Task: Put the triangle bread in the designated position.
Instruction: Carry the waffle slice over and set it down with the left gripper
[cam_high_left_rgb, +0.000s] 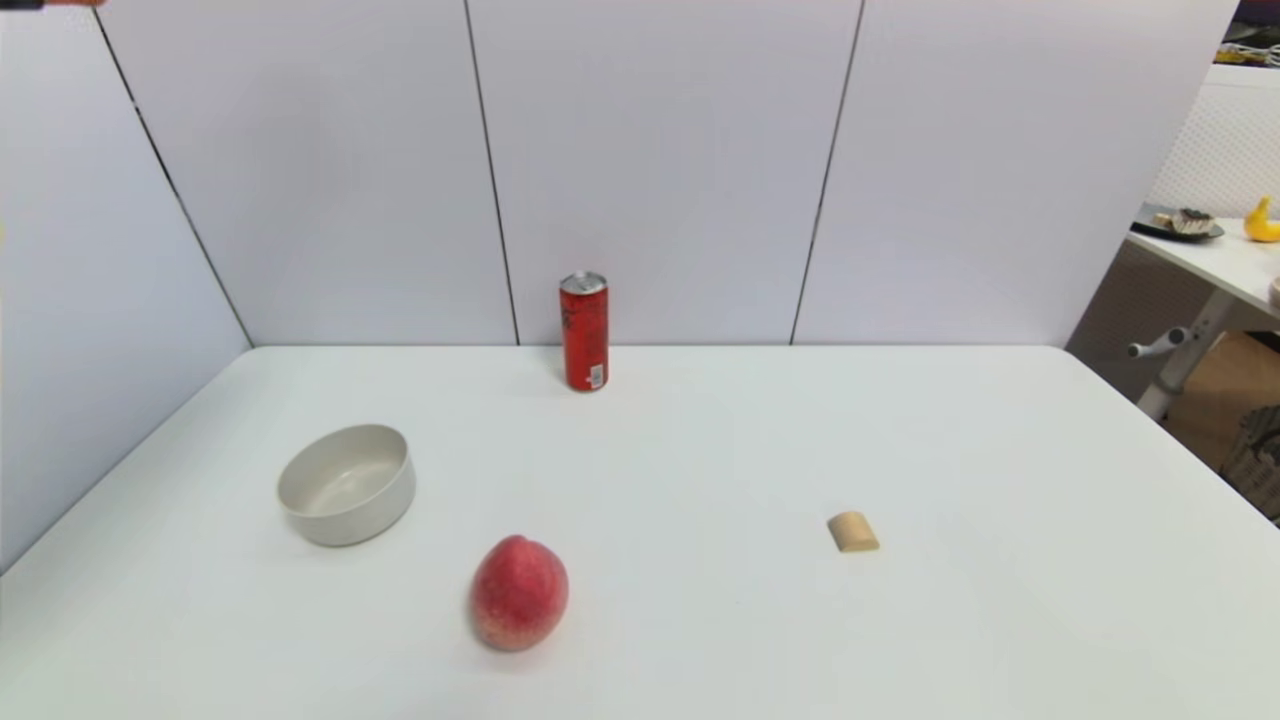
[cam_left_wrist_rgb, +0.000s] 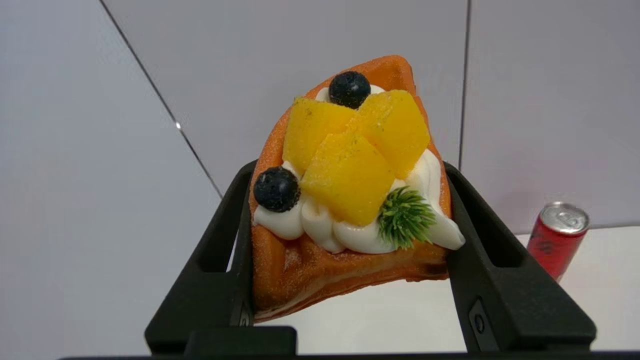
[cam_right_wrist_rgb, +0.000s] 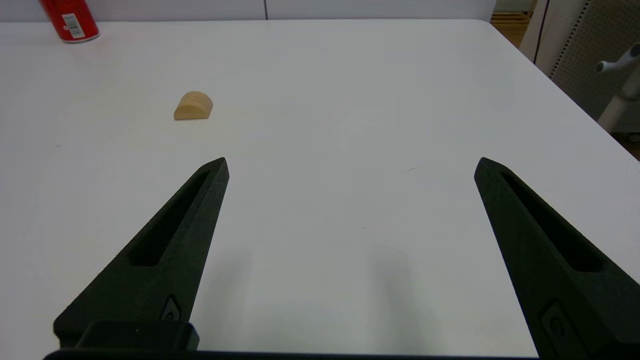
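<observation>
While the left claw (cam_left_wrist_rgb: 347, 220) is clamped on the triangle bread (cam_left_wrist_rgb: 345, 200) up high, it's not placed yet; right claw (cam_right_wrist_rgb: 350, 170) idles apart.

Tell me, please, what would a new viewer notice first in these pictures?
First, the triangle bread, bright with yellow fruit, cream and dark berries, clamped in the left gripper above the table. Next, on the table, the red can standing upright at the back wall and the red peach near the front, beside a pale bowl.
</observation>
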